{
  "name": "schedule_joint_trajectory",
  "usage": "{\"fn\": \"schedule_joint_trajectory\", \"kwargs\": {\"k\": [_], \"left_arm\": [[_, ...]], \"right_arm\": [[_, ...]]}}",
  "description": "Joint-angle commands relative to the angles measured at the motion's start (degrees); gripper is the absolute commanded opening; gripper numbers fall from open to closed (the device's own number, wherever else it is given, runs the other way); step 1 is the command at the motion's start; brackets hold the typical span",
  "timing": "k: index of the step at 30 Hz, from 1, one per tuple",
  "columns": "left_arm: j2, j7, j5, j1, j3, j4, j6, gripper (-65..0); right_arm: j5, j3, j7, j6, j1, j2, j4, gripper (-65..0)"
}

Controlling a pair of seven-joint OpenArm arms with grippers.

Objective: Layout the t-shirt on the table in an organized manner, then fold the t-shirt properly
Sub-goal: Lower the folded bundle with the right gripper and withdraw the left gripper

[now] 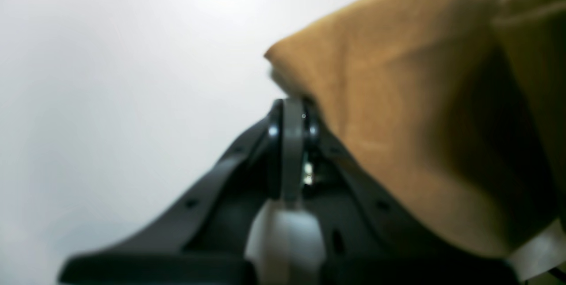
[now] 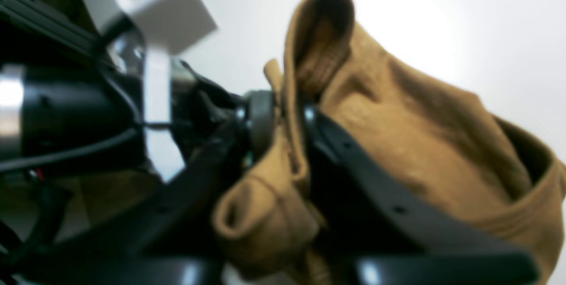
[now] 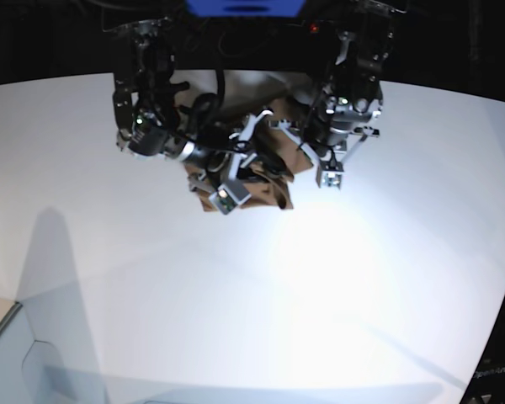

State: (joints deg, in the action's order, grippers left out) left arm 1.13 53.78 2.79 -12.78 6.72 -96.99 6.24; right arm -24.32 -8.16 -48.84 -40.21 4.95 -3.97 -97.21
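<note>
1. So the t-shirt (image 3: 273,181) is nowhere near laid out. In the base view it's a scrunched brown bundle at the far side of the table (image 3: 362,295), bunched up between the two arms and mostly hidden by them.
2. The right claw (image 2: 283,112) is pinching the shirt: a fold of cloth with a thick hem runs right between the jaws and sticks out on both sides. The rest of the fabric hangs off in a loose, baggy lump.
3. The left claw (image 1: 292,115) is pressed together. A corner of the shirt sits right at its tip, but the view is too blurry to tell if any cloth is actually caught in it, so I can't call that one a grip.
4. No sleeves, collar or bottom edge are spread anywhere I can see. My read: the layout step is barely going.
5. Left to do, pretty much everything: get the shirt open, spread it flat on the table with the sleeves out, smooth the wrinkles, then the actual folds.
6. Plenty of bare table in front of the bundle to work with.
</note>
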Motion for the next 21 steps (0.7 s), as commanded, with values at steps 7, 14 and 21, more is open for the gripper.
{"fn": "schedule_joint_trajectory", "kwargs": {"k": [7,14,21], "left_arm": [[4.46,2.62,-0.37,-5.47,-2.28,-7.67,0.57,-65.0],[4.81,2.62,-0.37,-9.69,-11.95,-15.23,0.4,-65.0],[4.81,2.62,-0.37,-10.13,-15.12,-15.93,0.31,-65.0]], "right_arm": [[-1.22,-1.02,0.88,0.21,-0.34,0.76,0.46,-41.5],[-1.22,-4.8,0.62,0.21,-0.34,1.2,0.2,-41.2],[-1.31,-9.55,0.62,0.21,1.95,1.11,-2.35,-33.0]]}}
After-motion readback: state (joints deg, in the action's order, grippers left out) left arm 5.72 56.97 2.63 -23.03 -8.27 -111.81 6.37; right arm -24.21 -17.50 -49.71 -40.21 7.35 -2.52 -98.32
